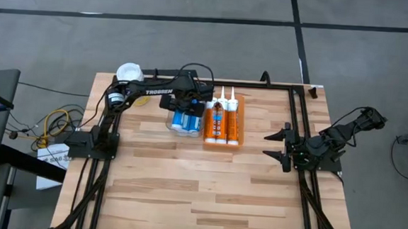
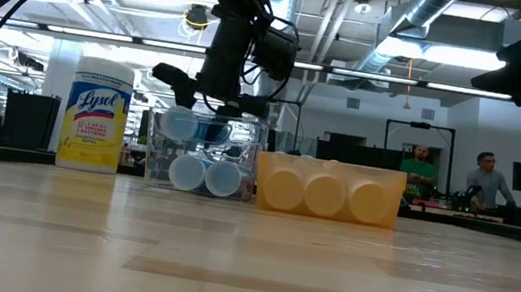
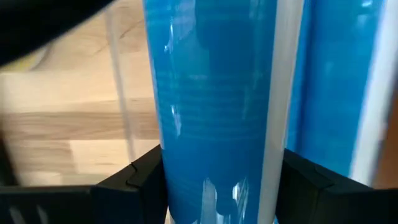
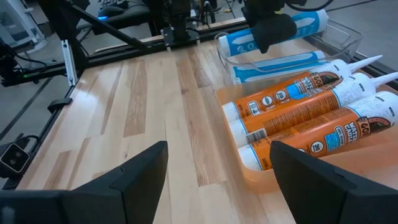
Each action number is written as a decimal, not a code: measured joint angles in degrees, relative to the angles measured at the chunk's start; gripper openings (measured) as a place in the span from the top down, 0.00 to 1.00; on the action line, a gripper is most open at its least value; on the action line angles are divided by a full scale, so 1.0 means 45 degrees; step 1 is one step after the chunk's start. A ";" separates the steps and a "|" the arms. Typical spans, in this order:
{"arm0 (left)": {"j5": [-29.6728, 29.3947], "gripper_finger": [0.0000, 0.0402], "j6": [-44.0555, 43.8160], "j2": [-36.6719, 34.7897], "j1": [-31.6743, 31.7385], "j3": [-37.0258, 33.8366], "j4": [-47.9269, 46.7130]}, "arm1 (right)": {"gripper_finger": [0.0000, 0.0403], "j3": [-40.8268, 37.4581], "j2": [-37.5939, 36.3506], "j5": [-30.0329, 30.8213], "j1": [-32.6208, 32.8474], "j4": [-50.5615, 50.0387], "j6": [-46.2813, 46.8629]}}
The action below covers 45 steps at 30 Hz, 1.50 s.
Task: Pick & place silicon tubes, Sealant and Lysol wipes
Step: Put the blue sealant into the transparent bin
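The left gripper (image 1: pixel 185 103) hangs over the clear plastic bin (image 1: pixel 184 119) at upper centre of the overhead frame, its dark fingers (image 3: pixel 140 180) pinching a blue silicone tube with white ends (image 3: pixel 214 112) that sits above the other blue tubes (image 2: pixel 203 174) stacked inside. This looks like the placing step for the blue tubes, and the next move would call for lowering the held tube level into the bin and spreading the jaws without knocking the clear walls. Just right of the bin, touching it or nearly so, an orange tray (image 1: pixel 223 140) holds three orange-labelled sealant cartridges with white nozzles (image 1: pixel 223 121). The Lysol wipes, a stout yellow-labelled canister with a wide white lid (image 2: pixel 96 114), stands upright on the wooden table (image 1: pixel 185 191) beside the left arm at upper left, not yet handled. The right gripper (image 1: pixel 285 146) waits at centre right, well apart from the tray, jaws spread wide and holding nothing. People (image 2: pixel 483 180) stand far behind the table.
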 joint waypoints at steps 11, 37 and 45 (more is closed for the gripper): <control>-0.0138 0.50 0.0264 0.0187 0.0097 0.0000 -0.0223 | 0.31 0.0000 0.0000 -0.0029 0.0000 0.0010 0.0008; 0.0021 0.50 0.0622 0.0850 0.0588 -0.0293 0.0392 | 0.31 0.0000 0.0000 -0.0056 0.0010 -0.0034 0.0339; 0.0313 0.45 0.0544 0.0801 0.0597 -0.0757 0.0949 | 0.31 0.0000 0.0000 -0.0049 0.0010 -0.0034 0.0334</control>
